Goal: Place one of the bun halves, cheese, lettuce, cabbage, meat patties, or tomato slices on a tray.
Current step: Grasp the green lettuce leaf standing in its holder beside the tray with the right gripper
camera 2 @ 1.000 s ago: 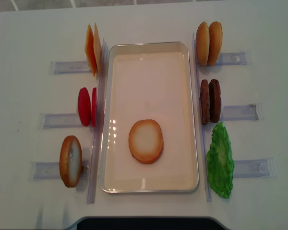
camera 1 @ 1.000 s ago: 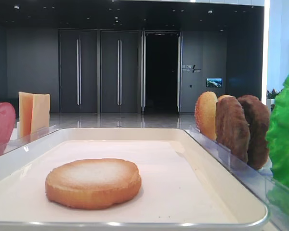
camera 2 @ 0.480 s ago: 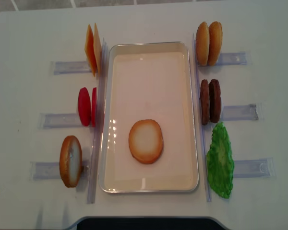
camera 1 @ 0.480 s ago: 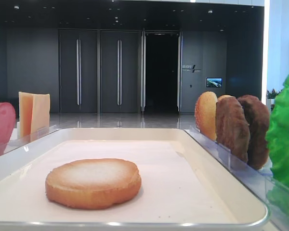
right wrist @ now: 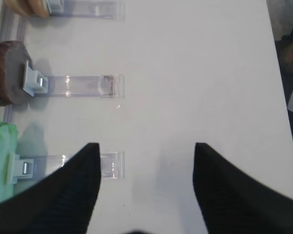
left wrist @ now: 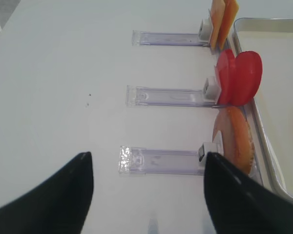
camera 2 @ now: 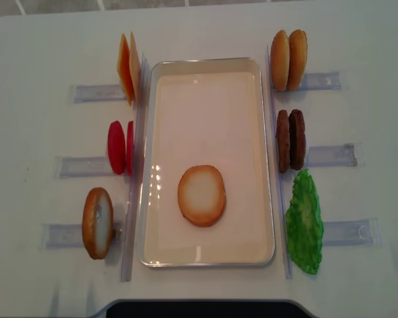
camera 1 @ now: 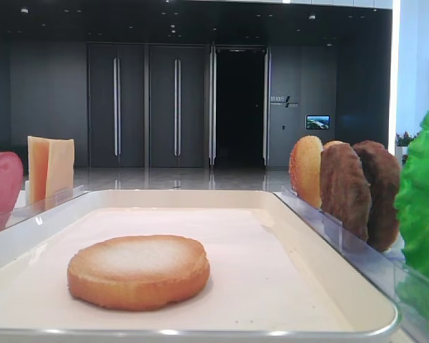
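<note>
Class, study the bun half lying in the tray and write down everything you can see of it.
The bun half is a round, slightly oval disc with a golden-brown toasted rim and a paler, whitish flat face turned upward. In the low front view it looks thick, with a rounded browned edge. It lies flat on the floor of the cream-white tray, toward the near end and roughly centred between the side rims. It touches only the tray floor; no hand is near it.
</note>
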Tool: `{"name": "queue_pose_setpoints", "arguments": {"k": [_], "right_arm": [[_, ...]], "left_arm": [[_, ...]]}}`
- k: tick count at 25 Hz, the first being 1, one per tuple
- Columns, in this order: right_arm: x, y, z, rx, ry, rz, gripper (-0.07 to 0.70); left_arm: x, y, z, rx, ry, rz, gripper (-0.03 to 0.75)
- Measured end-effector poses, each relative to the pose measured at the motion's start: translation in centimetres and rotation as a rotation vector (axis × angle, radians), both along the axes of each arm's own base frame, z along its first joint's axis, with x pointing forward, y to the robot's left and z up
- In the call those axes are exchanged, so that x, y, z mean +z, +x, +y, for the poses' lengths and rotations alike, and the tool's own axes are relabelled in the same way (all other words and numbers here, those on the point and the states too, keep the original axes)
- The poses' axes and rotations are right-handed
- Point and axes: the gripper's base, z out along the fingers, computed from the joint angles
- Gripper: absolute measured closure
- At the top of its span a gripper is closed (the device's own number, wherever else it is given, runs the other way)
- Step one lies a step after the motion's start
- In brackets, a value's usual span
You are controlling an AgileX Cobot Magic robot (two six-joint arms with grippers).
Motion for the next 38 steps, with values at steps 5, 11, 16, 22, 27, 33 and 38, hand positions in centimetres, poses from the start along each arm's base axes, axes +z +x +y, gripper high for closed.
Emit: {"name": "queue_pose_setpoints", "arguments": {"k": [5,11,16,22,27,33,38], "right_arm": [[-0.8,2.0,0.4,-0.018,-0.005,0.086,0.202],[-0.9,2.2,0.6,-0.042,0.022,0.101,0.202],[-1.0,2.1,1.1,-0.028,0.087,0.117,0.202],[-1.0,1.9,1.9,-0.004,0.172,0.136,0.202],[-1.0,1.5,3.3,0.051,0.227,0.16,0.202],[-1.1,0.6,5.7,0.129,0.246,0.196,0.202],[-1.9,1.2,7.8,0.187,0.109,0.183,0.202]], "left_arm": [[0.0,0.0,0.0,0.0,0.0,0.0,0.181],[0.0,0.0,0.0,0.0,0.0,0.0,0.181],[0.0,0.0,0.0,0.0,0.0,0.0,0.181],[0.0,0.0,0.0,0.0,0.0,0.0,0.181],[0.0,0.0,0.0,0.0,0.0,0.0,0.181],[0.0,0.0,0.0,0.0,0.0,0.0,0.181],[0.0,0.0,0.0,0.0,0.0,0.0,0.181]]}}
